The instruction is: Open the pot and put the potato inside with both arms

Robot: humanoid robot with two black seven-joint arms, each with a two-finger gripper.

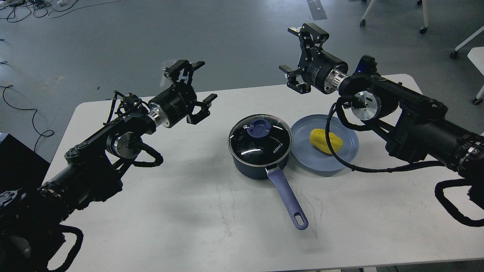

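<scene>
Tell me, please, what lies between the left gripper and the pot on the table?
Nothing. In the head view, only bare white table shows between the open left gripper and the lidded pot. The potato sits on the pot's other side.

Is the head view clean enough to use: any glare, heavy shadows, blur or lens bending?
Head view: sharp overall, no motion blur; white glare streaks on the glass lid covering the pot; soft shadows of both arms on the white table; the table's edges bow slightly, suggesting wide-angle distortion; the potato on the blue plate reads clearly, with a black cable crossing it.
</scene>
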